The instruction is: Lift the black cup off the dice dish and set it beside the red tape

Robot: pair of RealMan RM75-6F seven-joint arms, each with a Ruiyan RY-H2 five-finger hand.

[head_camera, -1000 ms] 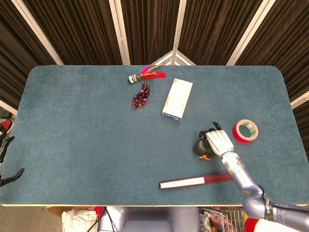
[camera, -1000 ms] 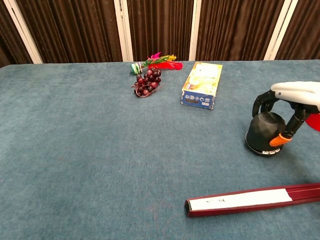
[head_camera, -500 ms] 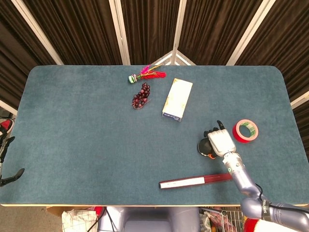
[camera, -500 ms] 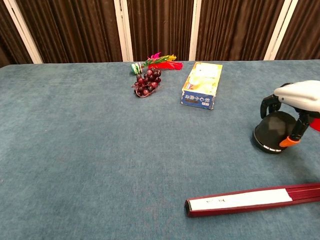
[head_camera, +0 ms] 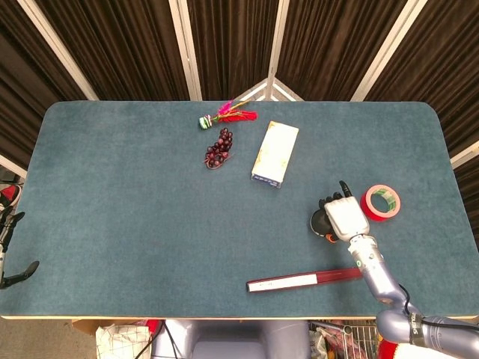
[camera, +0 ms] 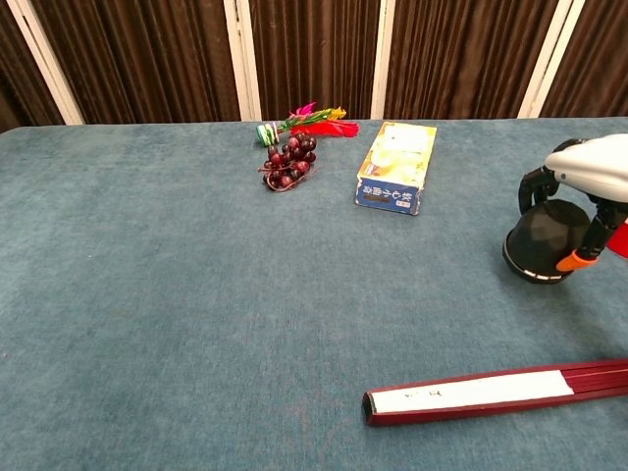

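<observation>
My right hand [head_camera: 345, 218] comes down from above and grips the black cup [head_camera: 322, 221]; its fingers wrap the cup's sides. In the chest view the black cup [camera: 542, 245] is tilted slightly under my right hand [camera: 592, 169], its lower rim close to the table. The rim of the black dice dish shows under it; light specks run along the cup's bottom edge. The red tape [head_camera: 380, 202] lies flat just right of the hand, and only a sliver of the red tape [camera: 619, 238] shows at the chest view's edge. My left hand is at the far left edge of the head view.
A long dark red box [head_camera: 301, 280] with a white label lies near the front edge, below the cup. A yellow and blue carton [head_camera: 275, 153], a bunch of dark grapes [head_camera: 219, 148] and a feathered shuttlecock [head_camera: 228, 115] sit toward the back middle.
My right hand has carried the black cup to the right, toward the red tape, and slightly up. Nothing is left on the spot where the cup stood.
</observation>
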